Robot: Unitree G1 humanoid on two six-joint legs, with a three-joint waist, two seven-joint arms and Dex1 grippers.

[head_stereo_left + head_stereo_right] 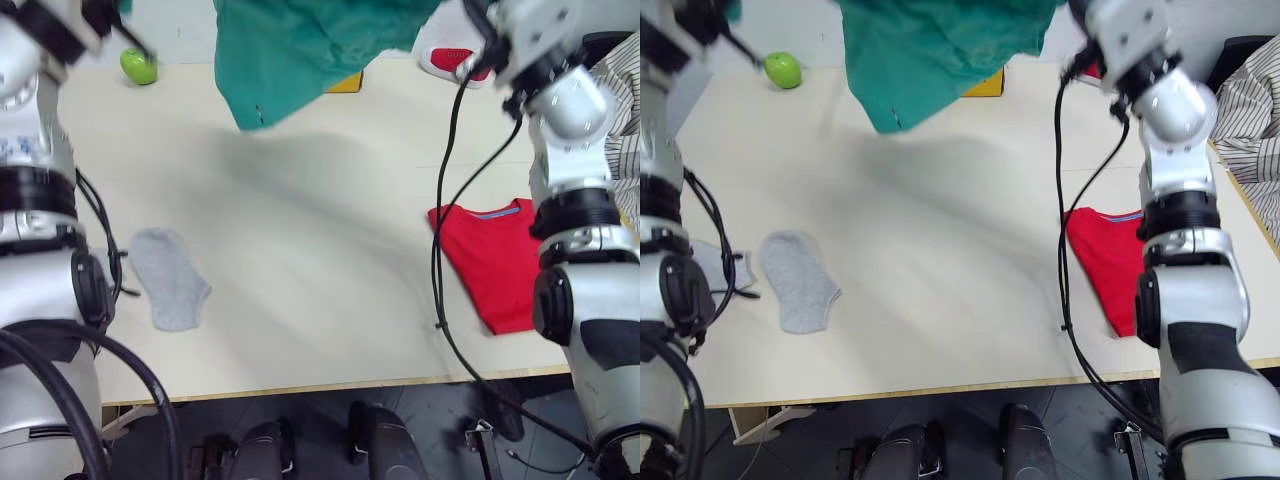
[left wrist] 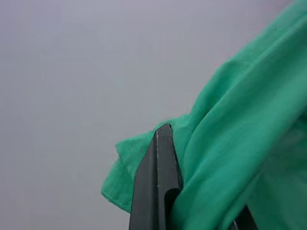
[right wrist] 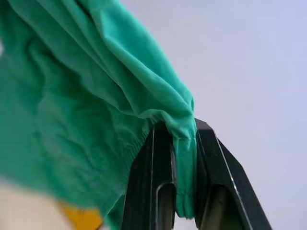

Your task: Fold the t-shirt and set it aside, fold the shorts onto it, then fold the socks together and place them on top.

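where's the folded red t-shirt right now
The t-shirt lies folded on the table's right side, beside the robot's right arm, far from the grey sock on the left.

Shorts [image 3: 86, 96] pinched in right gripper [image 3: 184, 139]

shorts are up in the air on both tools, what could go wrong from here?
1. The right tool pinches only a thin fold of the shorts; it might slip out as they are lowered.
2. The shorts hang bunched, so they may land creased.
3. The folded t-shirt lies at the table edge beside the right arm, which could nudge it off.
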